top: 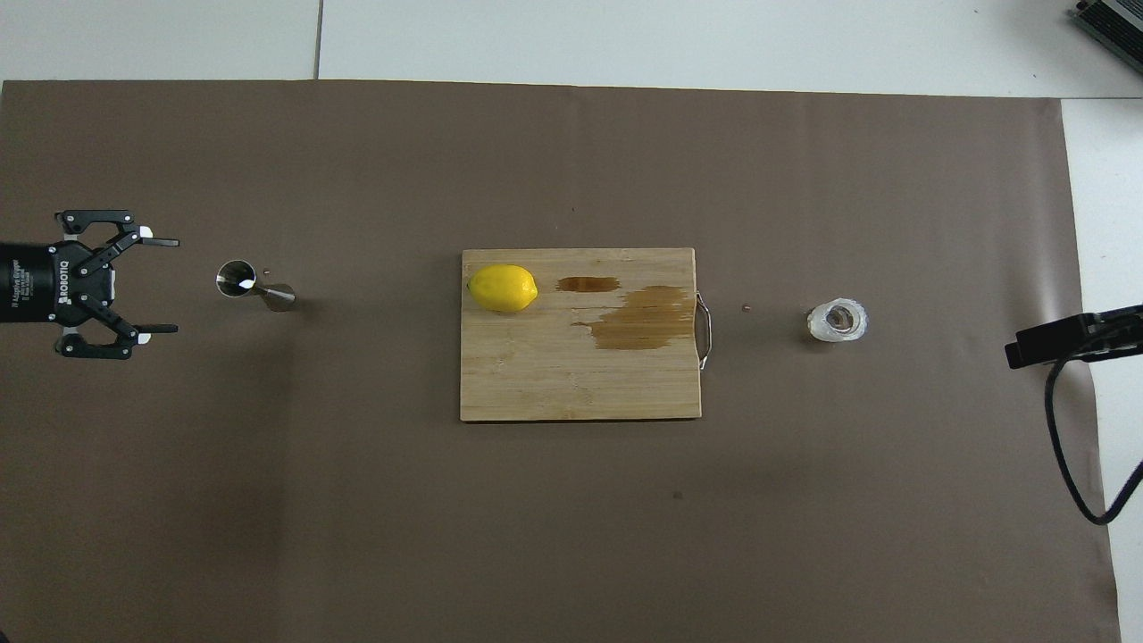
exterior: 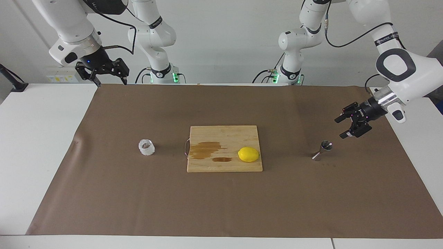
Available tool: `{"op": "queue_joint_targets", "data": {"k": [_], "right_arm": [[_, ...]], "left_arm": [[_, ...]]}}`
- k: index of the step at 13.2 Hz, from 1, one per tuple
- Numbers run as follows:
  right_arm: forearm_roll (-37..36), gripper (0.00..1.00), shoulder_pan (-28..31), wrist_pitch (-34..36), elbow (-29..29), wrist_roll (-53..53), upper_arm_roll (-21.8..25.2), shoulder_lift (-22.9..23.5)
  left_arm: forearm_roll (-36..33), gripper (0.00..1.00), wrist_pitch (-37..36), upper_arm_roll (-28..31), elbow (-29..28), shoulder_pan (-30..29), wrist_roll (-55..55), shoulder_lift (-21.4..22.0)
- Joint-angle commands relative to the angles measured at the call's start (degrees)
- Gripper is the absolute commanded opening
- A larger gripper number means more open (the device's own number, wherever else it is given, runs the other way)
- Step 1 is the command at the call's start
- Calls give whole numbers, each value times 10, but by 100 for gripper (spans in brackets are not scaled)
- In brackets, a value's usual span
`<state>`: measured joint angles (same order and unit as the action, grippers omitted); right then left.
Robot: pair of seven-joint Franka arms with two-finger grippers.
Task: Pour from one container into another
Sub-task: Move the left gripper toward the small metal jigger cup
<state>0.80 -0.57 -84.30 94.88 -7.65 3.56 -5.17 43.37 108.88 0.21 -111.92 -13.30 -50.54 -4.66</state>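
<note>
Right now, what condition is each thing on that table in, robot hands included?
Clear cup: upright, untouched.
Steel jigger: standing, mouth up, untouched.
Lemon: whole, on the board.
Cutting board: flat, stained with dark patches.
Left gripper: open, beside the jigger, empty.
Right gripper: open, waiting, empty.

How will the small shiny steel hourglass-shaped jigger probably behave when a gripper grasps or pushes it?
The small shiny steel hourglass-shaped jigger stands upright on a narrow foot, so a sideways push would probably tip it. Its polished cone walls look slippery, and fingers may slide toward the thin waist. Being round, it would likely roll in a curve once fallen. The open left gripper is beside it, not touching.
</note>
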Motion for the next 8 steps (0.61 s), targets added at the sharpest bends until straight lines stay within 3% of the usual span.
{"op": "queue_joint_targets", "data": {"k": [1, 4, 8], "right_arm": [[-4, 100, 3, 9, -6, 9, -4, 2], [-4, 100, 3, 9, -6, 9, -4, 2], [-4, 100, 3, 9, -6, 9, -4, 2]], "left_arm": [[84, 100, 39, -4, -76, -24, -44, 23], [193, 100, 86, -4, -130, -32, -62, 22], [272, 100, 119, -4, -154, -32, -60, -2]]}}
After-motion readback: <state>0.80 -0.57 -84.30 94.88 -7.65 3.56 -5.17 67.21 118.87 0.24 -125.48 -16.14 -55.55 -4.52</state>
